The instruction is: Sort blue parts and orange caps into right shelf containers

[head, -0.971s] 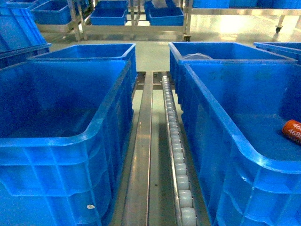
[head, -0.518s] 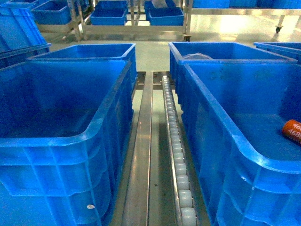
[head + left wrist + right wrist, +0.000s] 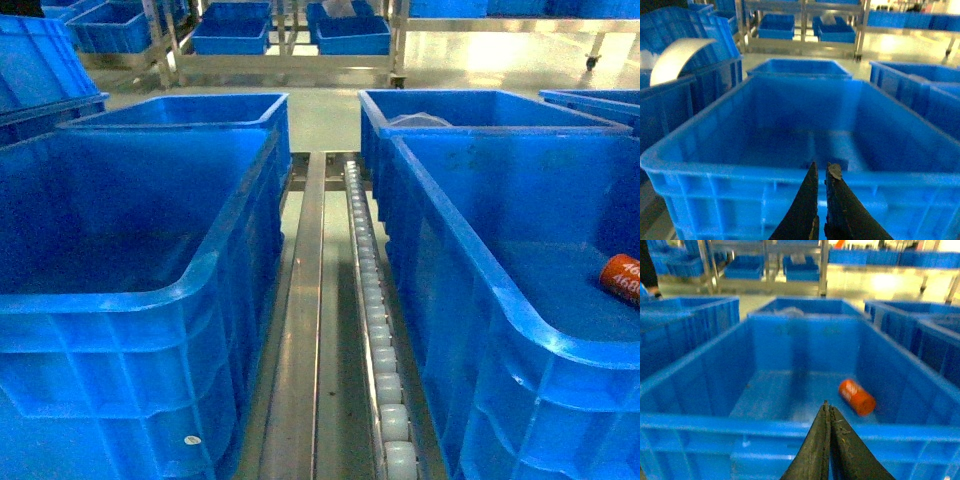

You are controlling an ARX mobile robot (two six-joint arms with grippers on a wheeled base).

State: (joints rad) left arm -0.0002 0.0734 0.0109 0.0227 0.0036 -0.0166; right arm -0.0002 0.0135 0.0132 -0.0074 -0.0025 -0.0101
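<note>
Head view: two large blue bins filled the foreground, the left bin (image 3: 130,300) at lower left and the right bin (image 3: 520,330) at lower right, separated by a metal roller track (image 3: 375,330) running up the middle of the frame. Further bins stood behind each, and a shelf rack (image 3: 280,45) with more blue trays crossed the top. Neither arm appeared in this view.

One orange cap (image 3: 622,280) lay on its side on the floor of the right bin, at the right edge of the frame. In the right wrist view the same orange cap (image 3: 856,396) lay right of centre on the bin floor, against the right wall. A dark blue part was visible in the left bin (image 3: 790,145), just behind its near rim, in the left wrist view.

The left gripper (image 3: 820,172) hung at the near rim of the left bin, its jaws drawn narrow with only a thin slit between the tips and nothing held. The right gripper (image 3: 828,412) hung at the near rim of the right bin (image 3: 790,435), its jaws pressed together and empty.

Judged step: between placements, with both claws unloaded and one cap already in a container. The next move would call for finding another blue part or orange cap outside these views, opening one claw wide, and closing it on the piece before carrying it over the matching bin.
</note>
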